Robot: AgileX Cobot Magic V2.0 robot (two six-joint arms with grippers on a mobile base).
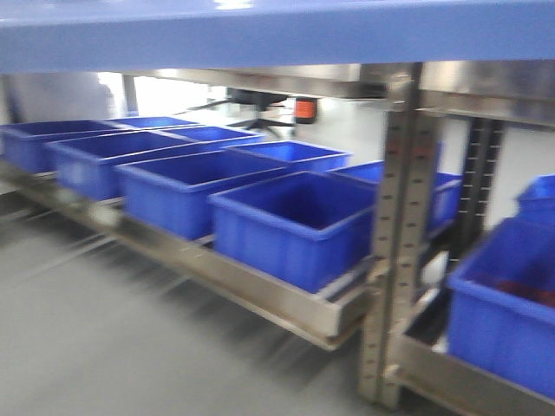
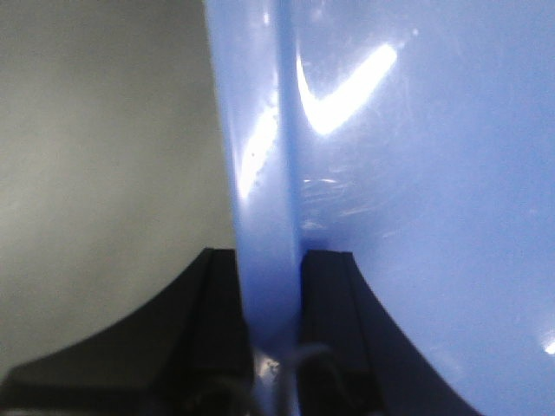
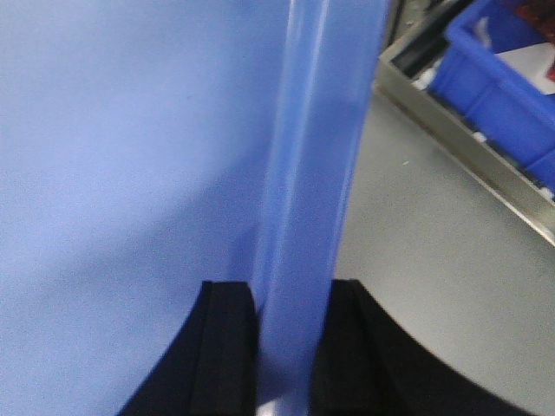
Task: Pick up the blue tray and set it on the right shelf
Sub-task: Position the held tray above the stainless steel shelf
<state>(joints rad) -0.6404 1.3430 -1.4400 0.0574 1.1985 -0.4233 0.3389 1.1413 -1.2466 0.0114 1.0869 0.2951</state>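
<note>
carry phase here: the blue tray (image 1: 277, 35) hangs level across the top of the front view, lifted and held at both ends. the left fingers (image 2: 334, 321) are pinched tight on its rolled rim, one on each side of the wall. the right fingers (image 3: 230, 347) clamp the opposite rim the same way. next, i'd judge, both arms swing it together toward the right shelf (image 1: 460, 377), keeping it level and clearing the upright (image 1: 395, 260) and the dark blue bins (image 1: 295, 225).
</note>
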